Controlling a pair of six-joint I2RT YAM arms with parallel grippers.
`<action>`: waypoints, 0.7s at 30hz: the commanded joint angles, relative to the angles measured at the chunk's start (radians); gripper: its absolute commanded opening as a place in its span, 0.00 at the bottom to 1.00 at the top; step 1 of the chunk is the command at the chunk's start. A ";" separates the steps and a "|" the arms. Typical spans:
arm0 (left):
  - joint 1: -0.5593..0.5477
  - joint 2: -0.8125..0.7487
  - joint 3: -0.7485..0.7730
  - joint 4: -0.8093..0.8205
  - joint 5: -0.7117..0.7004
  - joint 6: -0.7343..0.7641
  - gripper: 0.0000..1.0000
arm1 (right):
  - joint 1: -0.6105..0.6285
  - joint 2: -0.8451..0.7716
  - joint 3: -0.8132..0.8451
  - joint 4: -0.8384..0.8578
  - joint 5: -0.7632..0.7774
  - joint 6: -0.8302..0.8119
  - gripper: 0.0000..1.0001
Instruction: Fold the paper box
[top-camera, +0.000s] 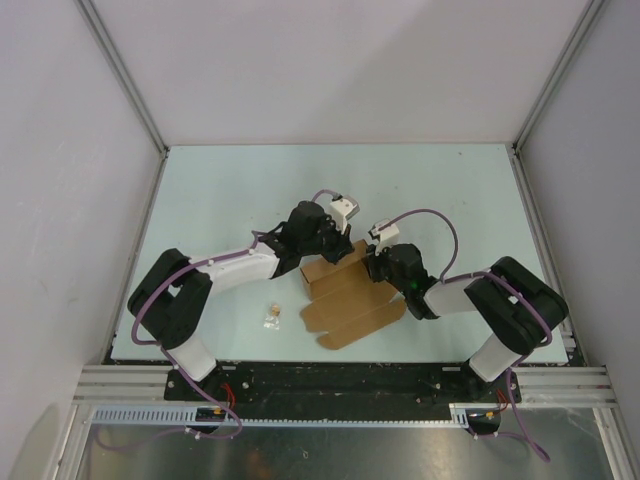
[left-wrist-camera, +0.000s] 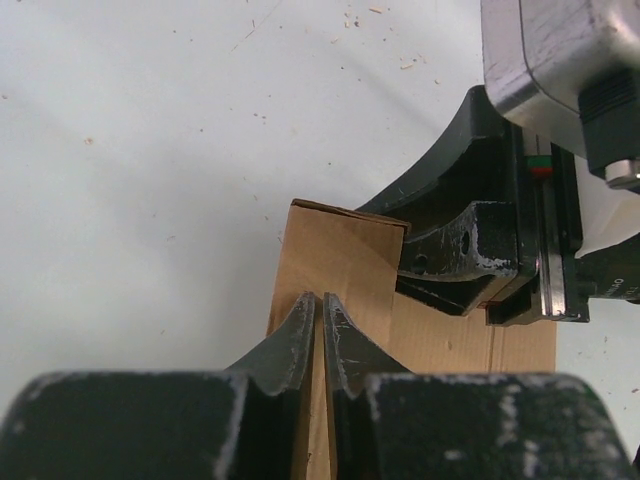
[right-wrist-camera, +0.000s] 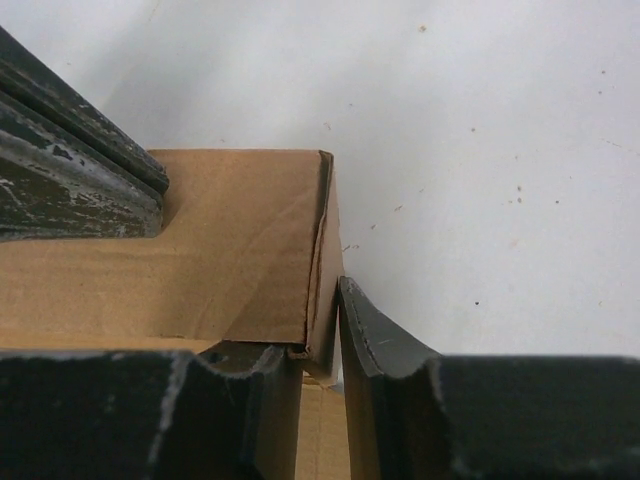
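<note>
The paper box (top-camera: 345, 300) is brown cardboard, half formed, with flat flaps spread toward the near edge. My left gripper (top-camera: 322, 245) is at its far wall, toward the right end. In the left wrist view the left gripper (left-wrist-camera: 322, 300) is shut on an upright wall of the paper box (left-wrist-camera: 340, 250), which runs between the fingers. My right gripper (top-camera: 378, 262) is at the box's right end. In the right wrist view the right gripper (right-wrist-camera: 318, 320) straddles the side wall of the paper box (right-wrist-camera: 200, 250): one finger sits inside under a folded flap, and the outer finger's tip touches the wall.
A tiny brown scrap (top-camera: 271, 315) lies on the pale table (top-camera: 250, 190) left of the box. Grey enclosure walls stand on three sides. The two grippers are close together over the box; the right gripper's body (left-wrist-camera: 470, 240) fills the left wrist view's right side.
</note>
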 joint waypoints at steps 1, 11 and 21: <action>-0.006 -0.004 -0.030 -0.063 0.029 0.026 0.10 | 0.016 0.016 0.003 0.092 0.016 -0.010 0.22; -0.008 -0.006 -0.032 -0.061 0.033 0.025 0.10 | 0.026 0.014 0.003 0.093 0.035 -0.017 0.01; -0.008 -0.008 -0.035 -0.061 0.033 0.023 0.10 | 0.030 0.008 0.001 0.086 0.023 -0.016 0.16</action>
